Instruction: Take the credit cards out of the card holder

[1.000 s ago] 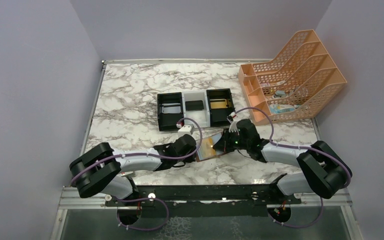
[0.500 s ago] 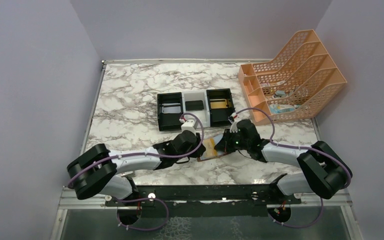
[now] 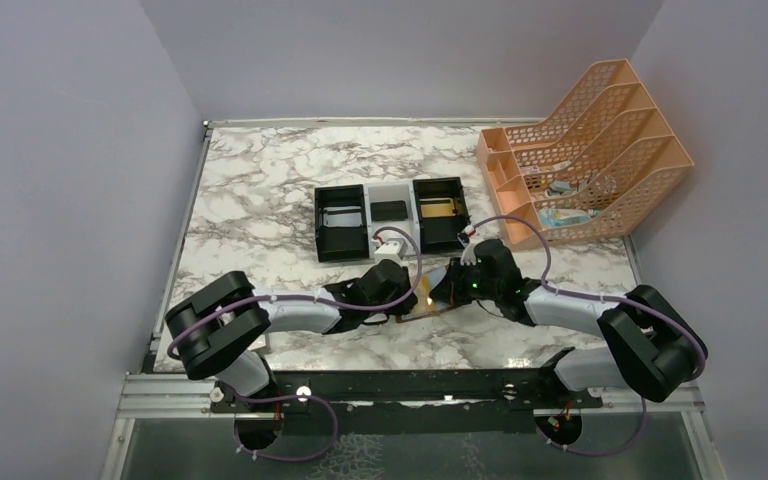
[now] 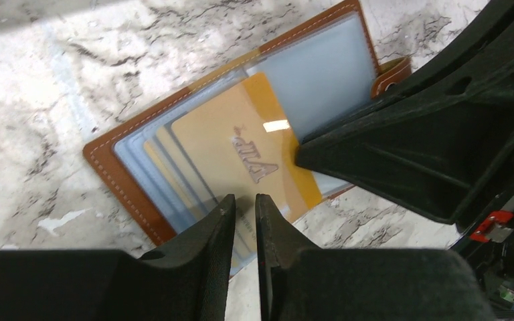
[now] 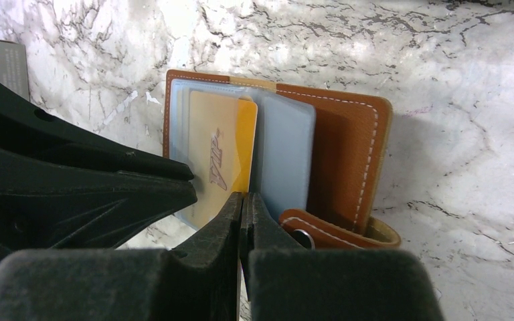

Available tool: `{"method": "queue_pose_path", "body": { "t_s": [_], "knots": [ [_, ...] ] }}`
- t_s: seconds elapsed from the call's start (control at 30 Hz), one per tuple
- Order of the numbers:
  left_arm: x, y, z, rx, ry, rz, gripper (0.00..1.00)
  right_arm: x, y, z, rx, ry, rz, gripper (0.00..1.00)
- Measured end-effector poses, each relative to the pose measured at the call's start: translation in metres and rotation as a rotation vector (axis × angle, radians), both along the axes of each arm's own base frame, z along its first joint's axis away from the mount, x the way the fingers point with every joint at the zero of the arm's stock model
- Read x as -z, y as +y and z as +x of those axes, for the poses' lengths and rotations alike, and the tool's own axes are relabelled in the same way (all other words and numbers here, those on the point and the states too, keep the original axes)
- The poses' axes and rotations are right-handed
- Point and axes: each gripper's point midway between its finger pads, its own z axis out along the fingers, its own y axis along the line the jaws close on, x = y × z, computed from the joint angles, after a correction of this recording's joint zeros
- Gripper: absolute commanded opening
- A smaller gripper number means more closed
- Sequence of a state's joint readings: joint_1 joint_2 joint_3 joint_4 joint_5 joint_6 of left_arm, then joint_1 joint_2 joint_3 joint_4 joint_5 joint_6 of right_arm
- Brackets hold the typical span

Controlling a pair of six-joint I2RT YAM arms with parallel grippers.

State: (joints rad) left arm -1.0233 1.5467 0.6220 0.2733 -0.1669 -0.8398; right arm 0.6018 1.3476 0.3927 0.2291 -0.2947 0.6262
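Credit cards (image 4: 241,134) look thin, stiff, slick: pinch gold edge just ahead of narrowly parted left gripper (image 4: 243,204); right gripper (image 5: 244,200) fully closed

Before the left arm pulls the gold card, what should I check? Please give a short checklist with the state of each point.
1. Holder lies open on the table: ok.
2. Gold card is partly out of its sleeve: ok.
3. Left gripper is at the card's near edge: ok.
4. Left gripper holds the card: cannot tell; the jaws stand a little apart.
5. Right gripper is shut, its tip at the holder's edge: ok.
6. Right gripper pins the holder down: cannot tell.
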Motion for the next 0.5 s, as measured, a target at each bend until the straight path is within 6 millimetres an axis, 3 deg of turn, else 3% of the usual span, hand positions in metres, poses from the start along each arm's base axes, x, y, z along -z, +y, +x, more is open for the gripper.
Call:
{"method": "queue_pose_path", "body": {
  "t_s": [0.3,0.5],
  "knots": [
    [0.0008,0.0101,-0.0051,-0.012,0.007,0.003,0.23,-0.0009,-0.0016,0.0011,0.009,-0.007,-0.002,0.01],
    [0.0026,0.0076,-0.0037,-0.013,0.009,0.004,0.17,-0.003,-0.0022,0.0011,0.009,-0.015,-0.001,0.01]
  ]
}}
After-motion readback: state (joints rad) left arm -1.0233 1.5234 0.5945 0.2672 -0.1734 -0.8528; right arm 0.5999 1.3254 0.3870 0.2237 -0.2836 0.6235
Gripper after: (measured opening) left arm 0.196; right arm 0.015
